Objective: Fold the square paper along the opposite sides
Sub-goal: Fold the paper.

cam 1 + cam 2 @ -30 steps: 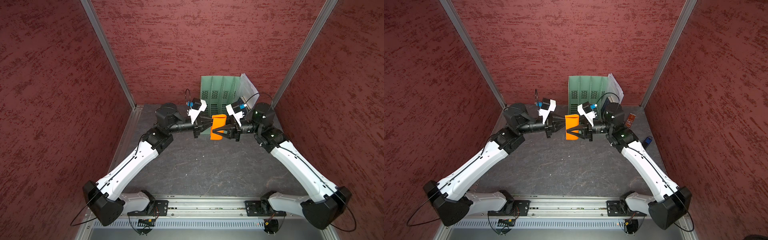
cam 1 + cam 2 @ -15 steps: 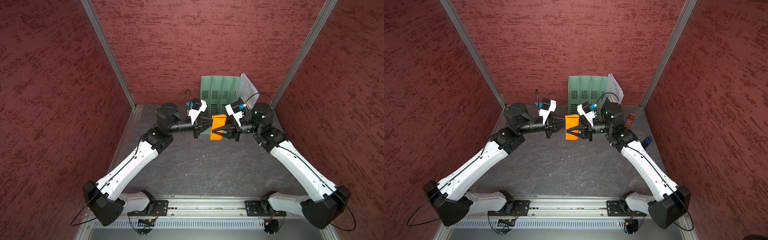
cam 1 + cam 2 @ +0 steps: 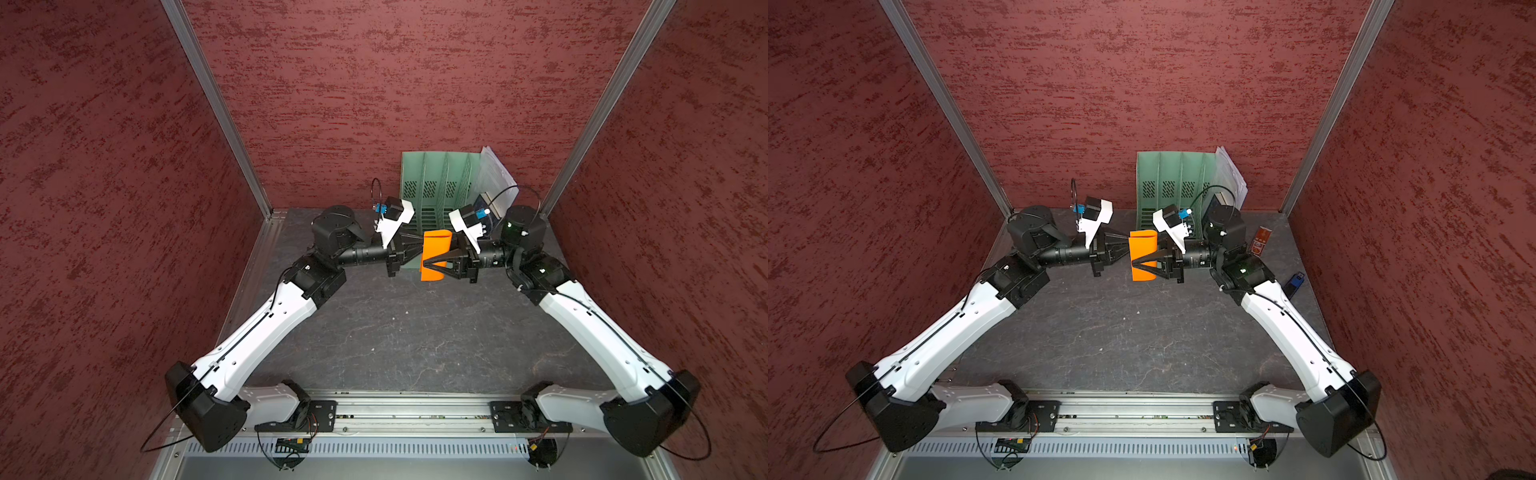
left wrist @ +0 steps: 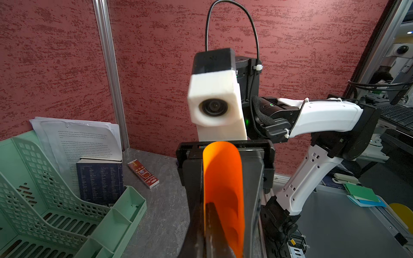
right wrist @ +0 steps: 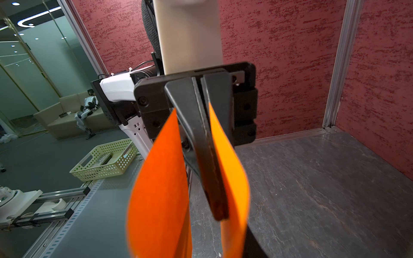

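Above the table's [image 3: 374, 332] far centre, you have one square paper [image 3: 435, 254], orange, bent into a loop between two grippers. Left gripper [image 5: 220, 214]: jaws together inside the loop, pinching the paper. Right gripper [image 3: 427, 262]: part-open around the paper's lower edges. One green file rack [image 3: 432, 183] behind, with white printed sheets [image 3: 494, 174].

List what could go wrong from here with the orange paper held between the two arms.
1. The square paper is still only a rounded loop with no crease. If the right end effector, whose jaws bracket the loop, presses it off-centre, the fold may come out crooked.
2. The paper hangs above the table, pinched by the shut left end effector. If it slips there, the sheet could spring open or drop.
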Controlling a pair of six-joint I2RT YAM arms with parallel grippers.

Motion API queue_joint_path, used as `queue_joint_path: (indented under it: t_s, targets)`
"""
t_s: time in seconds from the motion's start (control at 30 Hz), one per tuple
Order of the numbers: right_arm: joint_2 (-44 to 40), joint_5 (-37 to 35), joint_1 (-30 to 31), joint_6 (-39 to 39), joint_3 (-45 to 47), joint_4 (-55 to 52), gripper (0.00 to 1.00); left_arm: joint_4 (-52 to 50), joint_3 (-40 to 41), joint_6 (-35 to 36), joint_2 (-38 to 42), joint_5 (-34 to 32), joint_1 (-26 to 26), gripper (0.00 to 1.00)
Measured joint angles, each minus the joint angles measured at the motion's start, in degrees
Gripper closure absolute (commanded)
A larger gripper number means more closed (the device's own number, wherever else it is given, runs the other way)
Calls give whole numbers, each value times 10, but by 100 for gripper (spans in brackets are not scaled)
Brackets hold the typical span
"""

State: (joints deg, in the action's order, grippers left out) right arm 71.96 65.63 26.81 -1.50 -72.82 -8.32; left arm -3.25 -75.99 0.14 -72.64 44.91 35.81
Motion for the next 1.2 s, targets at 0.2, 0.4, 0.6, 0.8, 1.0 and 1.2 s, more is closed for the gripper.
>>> queue_joint_path:
  t_s: [0.2,0.4,0.6,0.8,1.0,1.2]
  targets:
    - [0,0,0,0,0,-3,68,-4,-2,4,0,0,0,100]
    - [0,-1,0,0,0,-3,69,-4,-2,4,0,0,0,100]
    - [-2,-3,0,1,0,-3,69,-4,-2,4,0,0,0,100]
    - [-6,-4,1,2,0,-3,69,-4,-2,4,1,0,0,100]
    - [-8,-5,1,3,0,-2,69,-3,0,3,10,0,-1,100]
    - [-8,-5,1,2,0,-1,69,-3,1,3,13,-1,-1,100]
